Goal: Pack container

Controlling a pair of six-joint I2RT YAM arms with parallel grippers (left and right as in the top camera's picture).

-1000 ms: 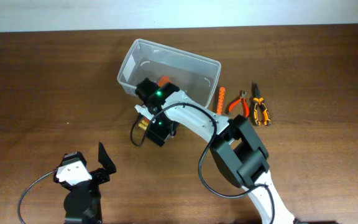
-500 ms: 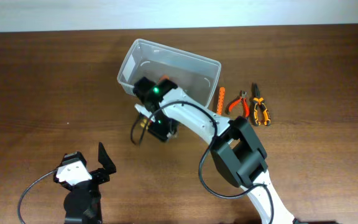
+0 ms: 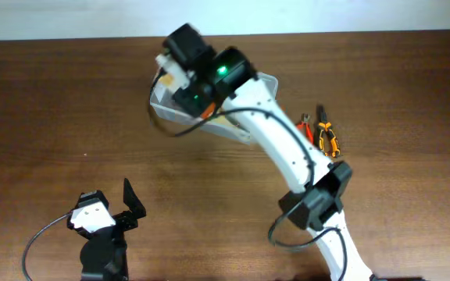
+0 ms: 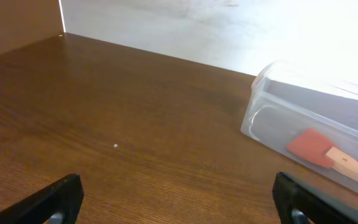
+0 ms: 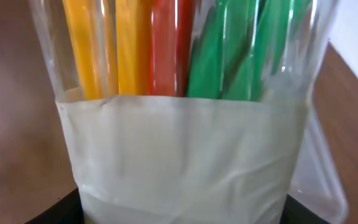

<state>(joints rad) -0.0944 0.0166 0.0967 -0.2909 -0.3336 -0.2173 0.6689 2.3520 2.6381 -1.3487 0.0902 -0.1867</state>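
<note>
Right wrist: right gripper [image 5: 179,216] clamped on clear pack [image 5: 166,50] by its banded end, probably light, slippery; left gripper [image 4: 179,202] fingers apart

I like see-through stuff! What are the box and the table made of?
The box looks like clear, shiny plastic: the spatula shows through its wall. The table looks like dark brown wood, or maybe a wood-look coating, with grain lines and a soft shine.
</note>
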